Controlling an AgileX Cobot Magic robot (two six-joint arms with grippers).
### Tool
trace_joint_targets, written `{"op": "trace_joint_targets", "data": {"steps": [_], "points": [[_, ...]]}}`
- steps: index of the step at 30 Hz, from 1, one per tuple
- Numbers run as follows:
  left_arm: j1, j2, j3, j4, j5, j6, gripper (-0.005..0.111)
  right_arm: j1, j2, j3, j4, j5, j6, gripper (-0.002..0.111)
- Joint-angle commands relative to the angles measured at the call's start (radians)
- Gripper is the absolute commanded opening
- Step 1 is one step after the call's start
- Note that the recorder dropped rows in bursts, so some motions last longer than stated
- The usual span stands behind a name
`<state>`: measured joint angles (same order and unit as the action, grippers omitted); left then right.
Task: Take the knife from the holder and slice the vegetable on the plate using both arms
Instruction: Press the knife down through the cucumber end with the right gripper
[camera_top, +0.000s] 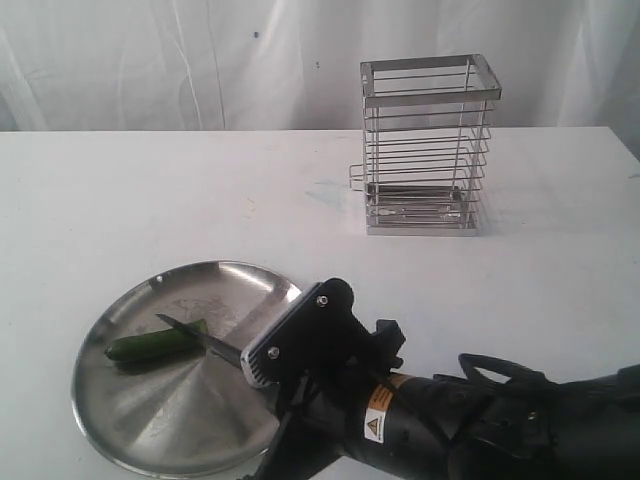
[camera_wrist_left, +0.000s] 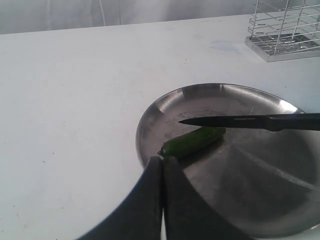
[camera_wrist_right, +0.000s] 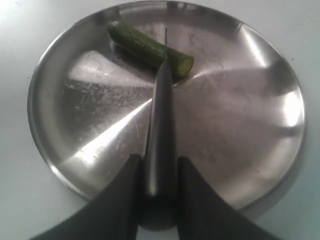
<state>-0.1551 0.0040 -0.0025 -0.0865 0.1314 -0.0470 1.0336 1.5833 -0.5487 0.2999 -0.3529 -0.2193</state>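
Glossy green vegetable (camera_top: 155, 345) under slim black knife (camera_top: 215, 343)
Lies at nine o'clock on plate (camera_top: 160, 420); right pincer (camera_wrist_right: 159, 161) grasps knife, left pincer (camera_wrist_left: 163, 162) clenched.

- White table (camera_top: 150, 190), matte, with a faint bluish mark (camera_top: 325, 190) beside the holder.
- Holder (camera_top: 430, 97): upright at the far right, well apart from the plate.
- Plate (camera_top: 140, 400): flat at the near-left edge.
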Motion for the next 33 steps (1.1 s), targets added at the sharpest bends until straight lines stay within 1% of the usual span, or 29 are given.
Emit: {"op": "trace_joint_targets", "data": {"steps": [1,6,14,25,33], "points": [[-0.006,-0.004,0.003,-0.009,0.000,0.001,0.000,0.005,0.002,0.005,-0.005,0.054,-0.010,0.005],[-0.006,-0.004,0.003,-0.009,0.000,0.001,0.000,0.005,0.005,0.005,-0.005,0.089,-0.012,0.006],[-0.006,-0.004,0.003,-0.009,0.000,0.001,0.000,0.005,0.027,-0.001,-0.005,0.120,-0.012,0.018],[-0.006,-0.004,0.003,-0.009,0.000,0.001,0.000,0.005,0.083,-0.053,-0.005,0.164,-0.012,0.018],[-0.006,-0.004,0.003,-0.009,0.000,0.001,0.000,0.005,0.084,-0.075,-0.005,0.174,-0.012,0.018]]}}
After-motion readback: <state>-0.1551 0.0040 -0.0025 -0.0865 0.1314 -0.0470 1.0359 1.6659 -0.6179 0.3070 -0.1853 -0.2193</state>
